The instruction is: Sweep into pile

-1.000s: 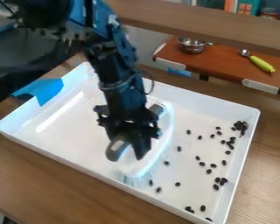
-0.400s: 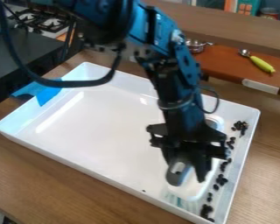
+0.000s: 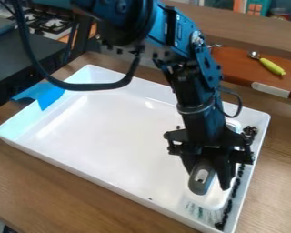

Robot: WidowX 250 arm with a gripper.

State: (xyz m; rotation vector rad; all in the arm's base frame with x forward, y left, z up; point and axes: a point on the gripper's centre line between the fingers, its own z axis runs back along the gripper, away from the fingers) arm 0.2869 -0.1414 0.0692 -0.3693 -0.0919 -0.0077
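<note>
I am seeing most of the small black pieces (image 3: 227, 211) lying in a narrow, dense line along the inside of the right-hand wall of the white tray (image 3: 111, 187), with a clump gathering higher up near the far right corner. One tiny dark speck (image 3: 150, 199) is sitting by itself near the front wall, well apart from that line.

Just beside the line, the brush (image 3: 212, 199) is resting in the tray, its pale bristles pointing down toward the near right corner and its grey handle running back up between my fingers. I am holding that handle with the gripper (image 3: 210, 178), which is closing on it from both sides and hanging over the right part of the tray. My arm (image 3: 199, 102) is coming in from the top edge, a black cable looping out to its left.

Blue tape (image 3: 49, 94) is clinging over the tray's left wall, and the tray is standing on a wooden table (image 3: 69, 182). Beyond it, a scoop with a yellow-green handle (image 3: 272, 67) is lying on a reddish-brown surface (image 3: 236, 63), and stove burners (image 3: 51, 23) are showing at the upper left.
</note>
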